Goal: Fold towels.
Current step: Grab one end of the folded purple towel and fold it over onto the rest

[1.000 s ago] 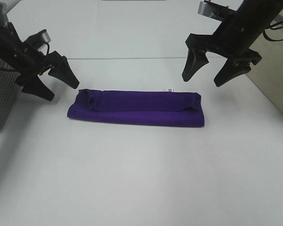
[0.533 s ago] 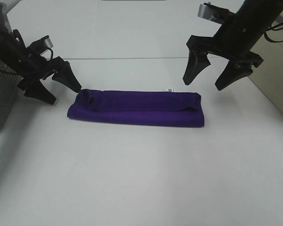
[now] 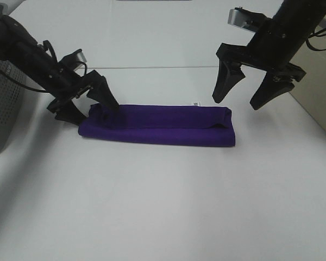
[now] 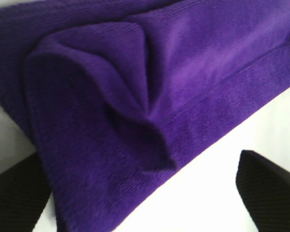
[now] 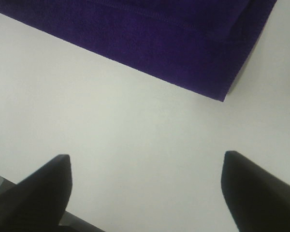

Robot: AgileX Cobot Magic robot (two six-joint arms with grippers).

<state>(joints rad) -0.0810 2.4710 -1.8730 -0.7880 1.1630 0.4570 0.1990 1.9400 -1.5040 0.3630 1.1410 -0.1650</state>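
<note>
The purple towel [image 3: 157, 125] lies folded into a long strip across the middle of the white table, a small white tag [image 3: 195, 103] on its far edge. My left gripper [image 3: 89, 106] is open and straddles the towel's left end, its fingers [image 4: 268, 188] on either side of the bunched corner [image 4: 116, 96]. My right gripper [image 3: 242, 98] is open and hangs above the table just behind the towel's right end; the towel's corner [image 5: 183, 43] shows beyond its fingertips [image 5: 253, 186].
A grey perforated bin [image 3: 2, 109] stands at the left edge of the table. A beige box [image 3: 318, 81] stands at the right edge. The white table [image 3: 163, 206] extends bare toward the front.
My left gripper has moved right and down from beside the bin to the towel's left end. My right gripper has barely shifted. The towel has not moved.
</note>
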